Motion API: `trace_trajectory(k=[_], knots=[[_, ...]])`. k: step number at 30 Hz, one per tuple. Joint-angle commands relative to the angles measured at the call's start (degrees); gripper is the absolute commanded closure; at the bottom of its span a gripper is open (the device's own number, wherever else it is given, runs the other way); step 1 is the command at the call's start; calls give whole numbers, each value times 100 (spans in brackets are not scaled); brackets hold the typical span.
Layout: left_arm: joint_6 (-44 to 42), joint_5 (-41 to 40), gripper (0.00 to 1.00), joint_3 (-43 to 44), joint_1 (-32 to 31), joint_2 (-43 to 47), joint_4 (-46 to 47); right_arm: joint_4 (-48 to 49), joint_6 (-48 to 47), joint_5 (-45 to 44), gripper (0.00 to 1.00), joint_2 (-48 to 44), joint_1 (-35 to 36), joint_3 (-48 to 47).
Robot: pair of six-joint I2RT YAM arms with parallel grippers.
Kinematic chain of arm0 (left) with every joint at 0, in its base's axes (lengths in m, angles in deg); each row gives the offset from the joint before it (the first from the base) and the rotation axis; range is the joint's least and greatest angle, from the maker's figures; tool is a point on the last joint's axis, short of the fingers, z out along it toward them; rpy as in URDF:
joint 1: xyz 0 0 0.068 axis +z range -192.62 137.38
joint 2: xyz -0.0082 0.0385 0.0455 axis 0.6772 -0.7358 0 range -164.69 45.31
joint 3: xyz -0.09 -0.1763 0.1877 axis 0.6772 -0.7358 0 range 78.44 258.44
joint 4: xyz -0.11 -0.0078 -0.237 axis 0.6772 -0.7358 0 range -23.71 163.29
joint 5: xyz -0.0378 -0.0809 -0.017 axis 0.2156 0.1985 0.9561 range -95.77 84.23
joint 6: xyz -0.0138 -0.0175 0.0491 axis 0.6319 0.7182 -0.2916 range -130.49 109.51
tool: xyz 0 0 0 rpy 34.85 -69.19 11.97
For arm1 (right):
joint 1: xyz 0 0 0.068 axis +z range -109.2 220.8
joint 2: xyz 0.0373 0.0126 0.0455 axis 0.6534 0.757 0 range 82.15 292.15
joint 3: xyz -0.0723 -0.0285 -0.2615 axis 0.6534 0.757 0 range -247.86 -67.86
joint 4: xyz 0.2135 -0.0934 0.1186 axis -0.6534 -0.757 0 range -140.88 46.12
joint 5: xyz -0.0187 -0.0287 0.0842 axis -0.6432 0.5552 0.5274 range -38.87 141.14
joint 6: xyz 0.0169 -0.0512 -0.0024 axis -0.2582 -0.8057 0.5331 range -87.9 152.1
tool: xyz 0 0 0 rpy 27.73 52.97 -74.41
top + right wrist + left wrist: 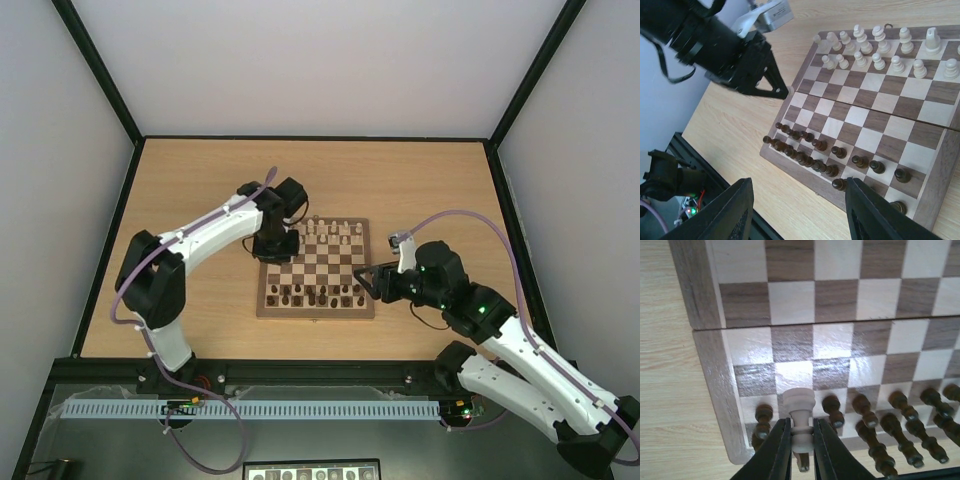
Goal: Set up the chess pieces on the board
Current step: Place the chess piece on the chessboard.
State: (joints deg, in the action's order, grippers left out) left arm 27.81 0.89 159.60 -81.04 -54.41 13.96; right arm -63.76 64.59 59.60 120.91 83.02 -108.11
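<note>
Pale chess piece, flat-topped, clamped at its waist by left gripper, bottom centre of the left wrist view; contact with the board cannot be told. Top view: this gripper sits over the board's upper-left corner. Other pale chessmen stand in two rows at the top of the right wrist view, dark chessmen in two rows lower left. Right gripper parted, nothing between its fingers, at the board's right edge in the top view. Board lies on wooden table.
</note>
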Motion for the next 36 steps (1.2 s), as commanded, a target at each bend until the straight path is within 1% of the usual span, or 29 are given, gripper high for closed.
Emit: trace_trajectory(k=[1, 10, 20, 27, 36], knots=[[-263, 349, 92, 426, 350, -288, -559, -130, -203, 278, 48, -109, -12, 89], [-466, 792, 92, 773, 881, -991, -447, 1, -296, 564, 49, -65, -22, 114], [-721, 724, 91, 1594, 1205, -1696, -847, 54, -321, 699, 49, -91, -21, 156], [-834, 710, 90, 1793, 1373, -1914, -937, 67, -319, 702, 49, -106, -21, 166], [-945, 562, 89, 2217, 1429, -2248, -1162, 71, -314, 711, 49, -156, -21, 169]])
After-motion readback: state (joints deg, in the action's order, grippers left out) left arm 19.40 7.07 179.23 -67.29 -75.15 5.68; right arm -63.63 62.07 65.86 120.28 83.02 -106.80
